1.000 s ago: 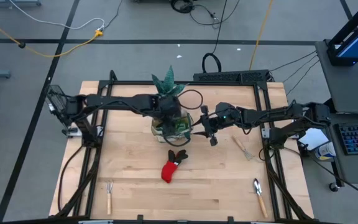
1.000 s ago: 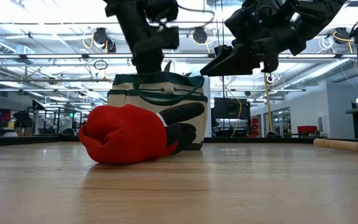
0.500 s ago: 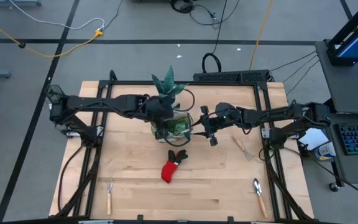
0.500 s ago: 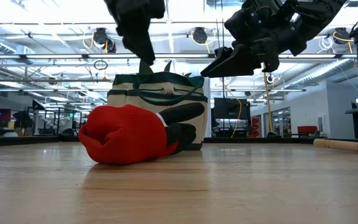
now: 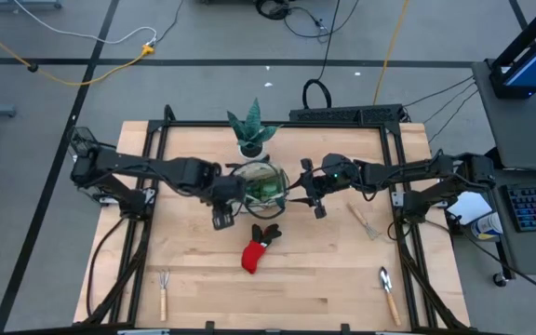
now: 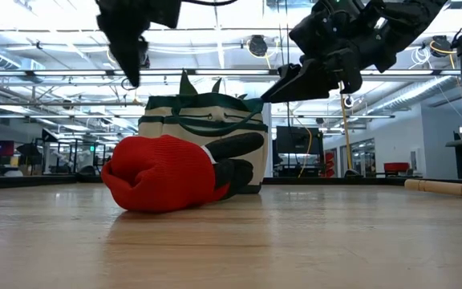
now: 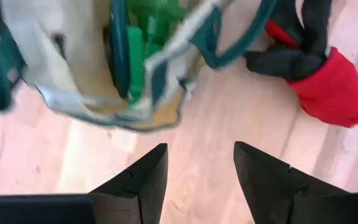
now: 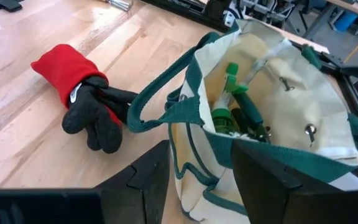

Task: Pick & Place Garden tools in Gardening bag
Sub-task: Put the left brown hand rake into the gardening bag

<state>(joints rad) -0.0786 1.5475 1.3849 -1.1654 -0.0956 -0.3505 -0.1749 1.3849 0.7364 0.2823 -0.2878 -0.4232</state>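
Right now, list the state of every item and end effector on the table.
Beige fabric gardening bag with green trim: upright, mouth open, green spray bottle inside.
Red-and-black glove: lying on the wood.
Wooden-handled fork: lying flat.
Wooden-handled trowel: lying flat.
Left end effector: open, empty.
Right end effector: open, beside the bag.

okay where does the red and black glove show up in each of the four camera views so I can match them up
High view: the glove lies near the table's middle, just in front of the gardening bag.
Low view: the glove is centre-left, directly before the bag.
Left wrist view: the glove is at upper right, beyond the open left claw.
Right wrist view: the glove is at left, past the open right claw.
Shared landmark: the bag, beside the glove in every view.
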